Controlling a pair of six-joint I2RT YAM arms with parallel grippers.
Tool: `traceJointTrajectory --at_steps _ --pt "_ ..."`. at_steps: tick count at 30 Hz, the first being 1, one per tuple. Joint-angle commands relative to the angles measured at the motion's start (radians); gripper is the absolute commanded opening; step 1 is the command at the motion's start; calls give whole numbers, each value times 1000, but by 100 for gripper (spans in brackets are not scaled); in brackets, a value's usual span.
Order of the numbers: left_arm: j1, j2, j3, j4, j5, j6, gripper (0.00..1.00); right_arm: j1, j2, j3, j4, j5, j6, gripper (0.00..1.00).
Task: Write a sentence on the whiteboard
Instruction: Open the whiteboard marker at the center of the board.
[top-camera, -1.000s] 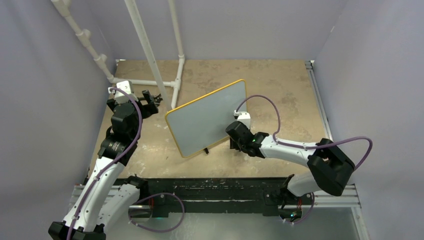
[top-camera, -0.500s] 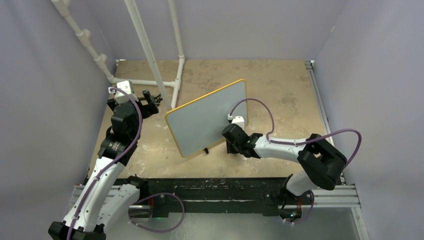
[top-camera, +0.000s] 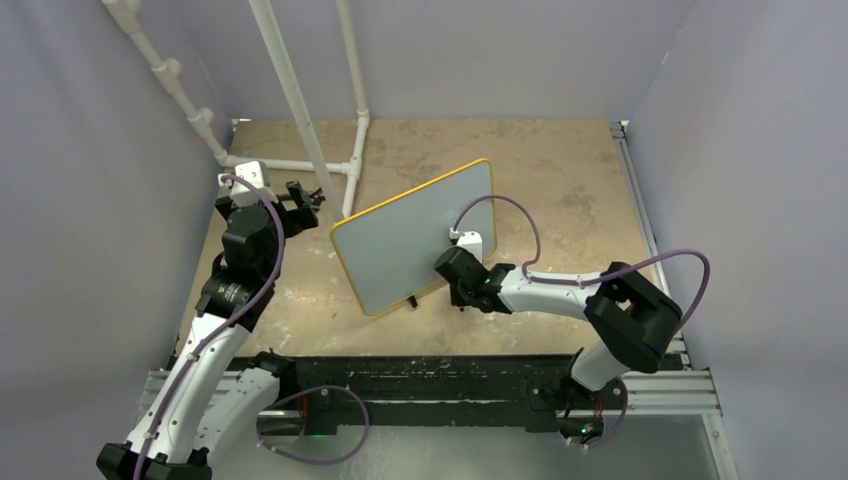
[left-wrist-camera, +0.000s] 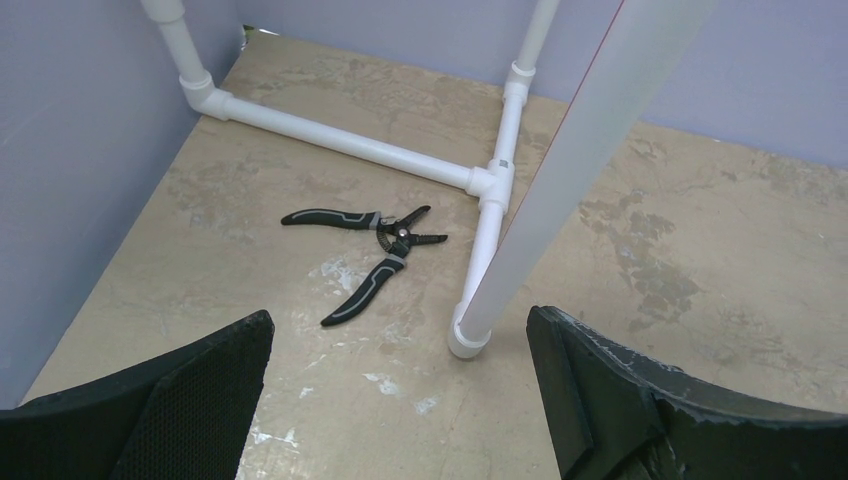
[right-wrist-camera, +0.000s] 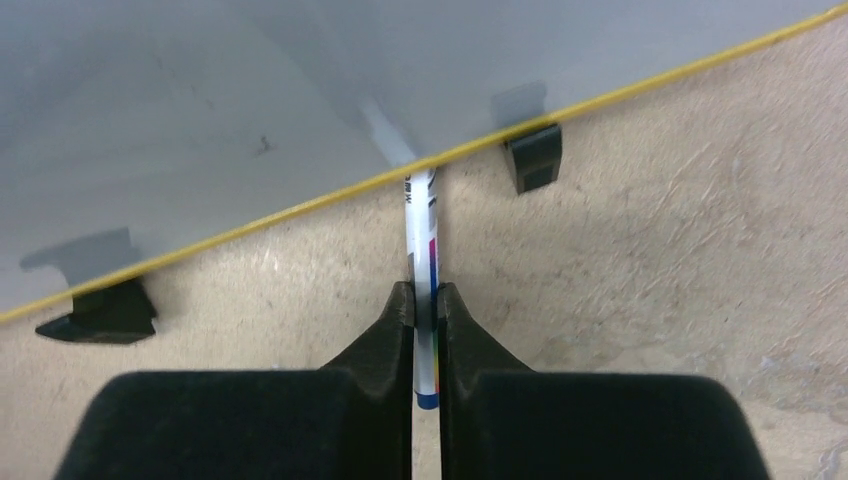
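Note:
The whiteboard (top-camera: 415, 240), white with a thin yellow rim, stands tilted on small black feet (right-wrist-camera: 532, 160) at mid-table. No sentence shows on it; the face in view is bare (right-wrist-camera: 250, 100). A white marker (right-wrist-camera: 423, 230) with a blue end lies on the table, its far end tucked under the board's lower rim. My right gripper (right-wrist-camera: 426, 295) is shut on the marker's near end, low at the board's near right edge (top-camera: 457, 283). My left gripper (left-wrist-camera: 400, 330) hangs open and empty at the far left (top-camera: 300, 200), away from the board.
Black-handled pliers (left-wrist-camera: 375, 240) lie open on the table ahead of the left gripper. A white PVC pipe frame (left-wrist-camera: 350, 150) runs along the far left, with one upright post (left-wrist-camera: 490, 300) beside the pliers. Purple walls close in both sides.
The right arm slid left toward the board's lower edge and its jaws closed onto the marker. The left arm has not moved.

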Motion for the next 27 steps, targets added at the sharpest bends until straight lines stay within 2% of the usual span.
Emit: traceJointTrajectory --at_steps 1,5,10,16,18,21,24,27 --pt "0 -18 -11 44 43 40 98 13 -40 8 -138 -105 28 0" --pt "-4 -25 -3 72 39 69 99 70 -88 27 -241 -171 52 0" --pt "-11 1 98 20 -23 72 99 117 -156 57 -368 -253 53 0" --pt "-109 18 223 26 56 197 96 119 -300 185 -624 -314 0 0" --pt "-145 50 291 0 126 225 94 120 -338 248 -688 -363 -17 0" --pt "-189 85 352 -16 349 247 90 119 -371 325 -767 -429 -32 0" --pt "-241 108 365 4 559 262 89 119 -397 385 -812 -460 -98 0" --pt "-317 137 365 -12 701 301 88 118 -402 443 -841 -513 -157 0"
